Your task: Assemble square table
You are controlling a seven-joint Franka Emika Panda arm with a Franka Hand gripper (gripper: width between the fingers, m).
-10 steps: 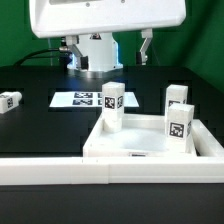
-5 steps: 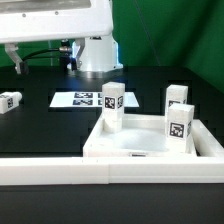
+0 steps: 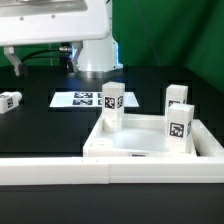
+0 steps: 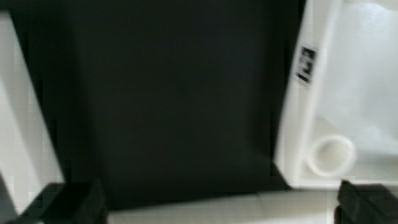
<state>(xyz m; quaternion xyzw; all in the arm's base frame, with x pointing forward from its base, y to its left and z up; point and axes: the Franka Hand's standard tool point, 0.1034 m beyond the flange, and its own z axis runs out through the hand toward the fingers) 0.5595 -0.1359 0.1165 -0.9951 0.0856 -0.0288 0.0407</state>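
In the exterior view the arm (image 3: 50, 25) is cut off by the top edge, its gripper's fingers in sight. The wrist view shows the blurred tabletop (image 4: 338, 100) only partly, its tag (image 4: 304, 66) unreadable.

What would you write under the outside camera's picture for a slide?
White robot arm above a black table; three tagged legs upright, a fourth leg lying apart, beside the marker board.
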